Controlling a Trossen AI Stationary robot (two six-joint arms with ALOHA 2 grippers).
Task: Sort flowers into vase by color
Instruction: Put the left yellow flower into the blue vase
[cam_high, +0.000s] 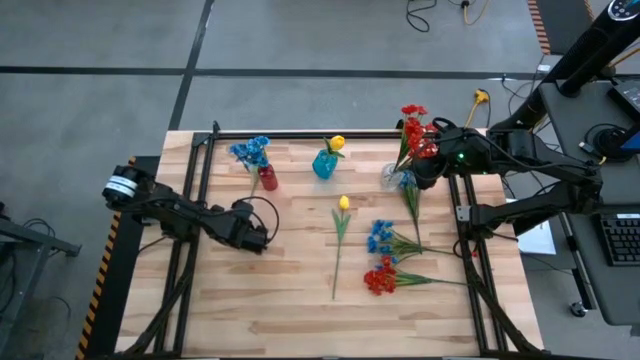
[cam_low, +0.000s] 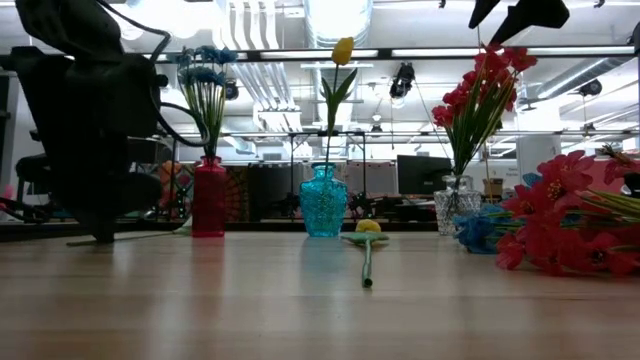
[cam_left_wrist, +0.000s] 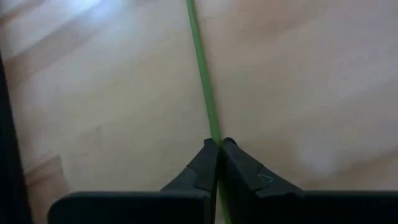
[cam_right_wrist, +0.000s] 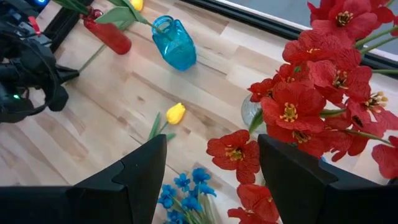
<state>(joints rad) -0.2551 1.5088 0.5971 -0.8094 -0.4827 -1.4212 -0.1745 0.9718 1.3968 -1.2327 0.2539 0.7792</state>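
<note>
Left hand (cam_high: 256, 238) low over the tabletop (cam_high: 250, 310), towards the left edge and about halfway between the far and near edges. Fingers (cam_left_wrist: 205, 163) pressed together, pinching a thin green stem (cam_left_wrist: 202, 68) that lies flat on the wood and runs straight away from the tips. Cannot tell which bloom that stem belongs to.

Just beyond, nearer the far edge: a red vase (cam_high: 268, 179), upright, holding a blue spray (cam_high: 250, 151). Next along the far edge, a blue vase (cam_high: 324, 164), upright, with one yellow tulip (cam_high: 337, 143) standing in it.

At the middle of the tabletop, a loose yellow flower (cam_high: 343, 203) lying flat, head towards the far edge, stem pointing at the near edge, touching nothing else.

Right of the middle, two more sprays lying flat, heads inward and stems trailing towards the right edge: loose blue blooms (cam_high: 380, 236), and, closer to the near edge, loose red blooms (cam_high: 381, 278).

By the far right corner, a clear glass vase (cam_high: 392, 176), upright, filled with red flowers (cam_high: 415, 130). Right hand (cam_right_wrist: 211, 146) hovering above that vase, fingers spread apart, gripping nothing, red petals showing in the gap between them.
</note>
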